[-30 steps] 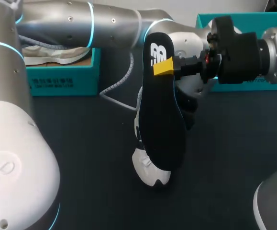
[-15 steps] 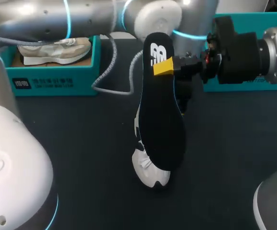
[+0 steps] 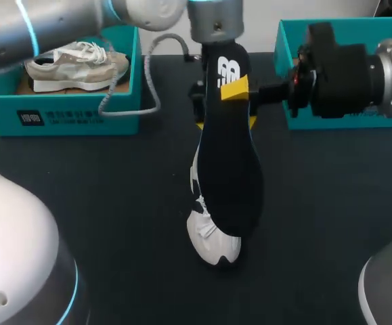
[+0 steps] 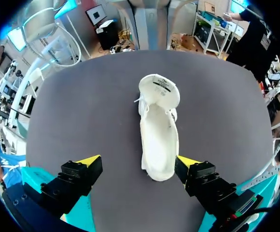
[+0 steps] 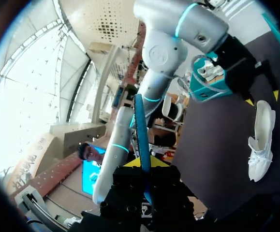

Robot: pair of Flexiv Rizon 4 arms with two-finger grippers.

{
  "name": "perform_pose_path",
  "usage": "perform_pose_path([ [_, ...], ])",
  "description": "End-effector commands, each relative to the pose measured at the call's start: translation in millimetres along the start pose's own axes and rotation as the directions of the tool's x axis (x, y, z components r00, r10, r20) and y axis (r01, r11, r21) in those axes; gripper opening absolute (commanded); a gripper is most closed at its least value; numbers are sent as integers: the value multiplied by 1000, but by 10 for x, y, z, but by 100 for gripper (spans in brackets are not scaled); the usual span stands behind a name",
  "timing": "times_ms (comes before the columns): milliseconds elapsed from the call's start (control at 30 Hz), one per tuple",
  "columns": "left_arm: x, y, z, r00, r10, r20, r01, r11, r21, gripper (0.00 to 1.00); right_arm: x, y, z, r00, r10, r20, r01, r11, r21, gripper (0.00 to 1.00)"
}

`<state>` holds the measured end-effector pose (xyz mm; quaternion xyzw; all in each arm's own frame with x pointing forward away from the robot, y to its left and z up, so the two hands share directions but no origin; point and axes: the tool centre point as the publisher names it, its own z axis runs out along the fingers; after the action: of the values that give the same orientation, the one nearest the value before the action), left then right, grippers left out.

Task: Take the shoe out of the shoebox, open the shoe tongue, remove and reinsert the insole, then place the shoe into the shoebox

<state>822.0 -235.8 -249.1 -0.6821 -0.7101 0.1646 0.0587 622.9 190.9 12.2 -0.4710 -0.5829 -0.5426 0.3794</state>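
Right claw [image 3: 235,91] is clamped on the heel end of the black insole [image 3: 231,156]. The insole hangs above the desk [image 3: 114,203], lengthwise over the shoe. In the right wrist view it sits edge-on between the fingers.

The shoe [image 4: 158,140] lies on the desk with its sole down. Its tongue [image 4: 160,89] is folded forward and the opening is clear. In the head view only the toe shows under the insole.

Left claw [image 4: 139,162] is spread wide and rising above the shoe. Neither finger touches the shoe, so nothing is holding it.

The left shoebox [image 3: 80,115] already holds a second shoe [image 3: 74,61]. The right shoebox [image 3: 284,47] is mostly hidden behind the right arm, so I can't tell what's in it.

My read is that reinsertion is next. Risks:
- The shoe is unrestrained. If the insole toe pushes in before the left claw grips, the shoe could skid or roll on the desk.
- The insole is held at one end only. The free end may sag and catch on the collar or tongue, then fold instead of sliding flat.
- The tongue could flop back and block entry.
- The left claw is rising. If it gets too close, it could clip the insole or the right fingers.
- The insole hides the shoe from the head camera, so alignment depends on the left wrist view.
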Motion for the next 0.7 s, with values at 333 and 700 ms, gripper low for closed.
perform_pose_path([
  [333,795,-299,-761,819,108,563,-55,992,-109,100,-358,263,-365,983,176,-46,-181,967,-179,0],
  [700,1142,-587,-1043,684,182,707,-82,981,-173,100,-761,783,-379,955,292,-55,-295,953,-63,0],
])
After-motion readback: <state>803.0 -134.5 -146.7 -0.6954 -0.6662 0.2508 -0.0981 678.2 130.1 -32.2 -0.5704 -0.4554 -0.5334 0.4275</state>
